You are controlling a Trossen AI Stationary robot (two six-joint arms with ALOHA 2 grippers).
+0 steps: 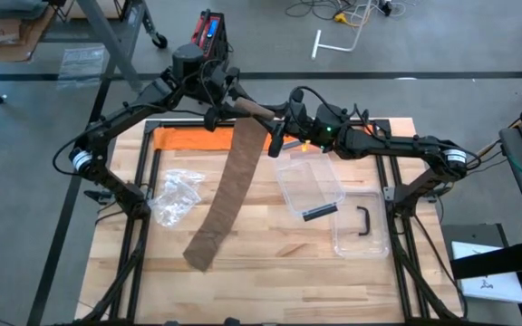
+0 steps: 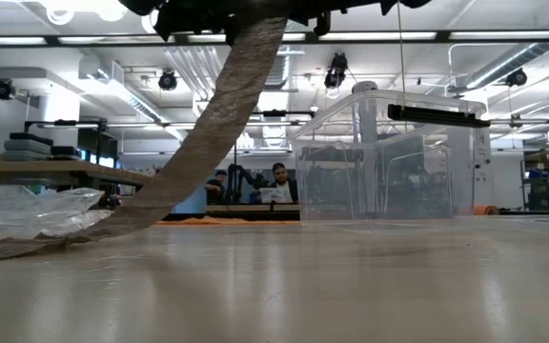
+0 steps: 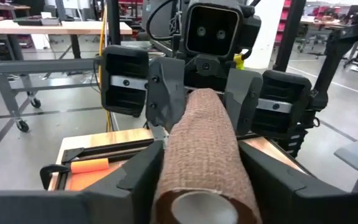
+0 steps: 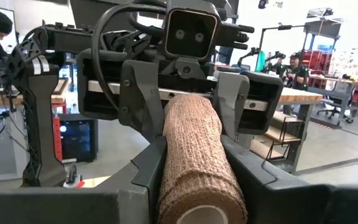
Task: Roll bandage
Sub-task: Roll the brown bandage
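Spanning both grippers (image 1: 234, 98) (image 1: 275, 116): bandage roll (image 1: 254, 108).

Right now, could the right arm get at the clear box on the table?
Probably not yet: the right end effector is shut on the bandage roll, shared with the left end effector. Otherwise the box sits unobstructed just below it.

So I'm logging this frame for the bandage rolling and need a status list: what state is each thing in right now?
bandage roll: partly wound, held aloft between both grippers
bandage tail: unrolled, draping down onto the table
left gripper: fingers around one roll end
right gripper: shut on the other end
clear box: open, empty
lid: off, beside the box
plastic bag: crumpled, lying flat
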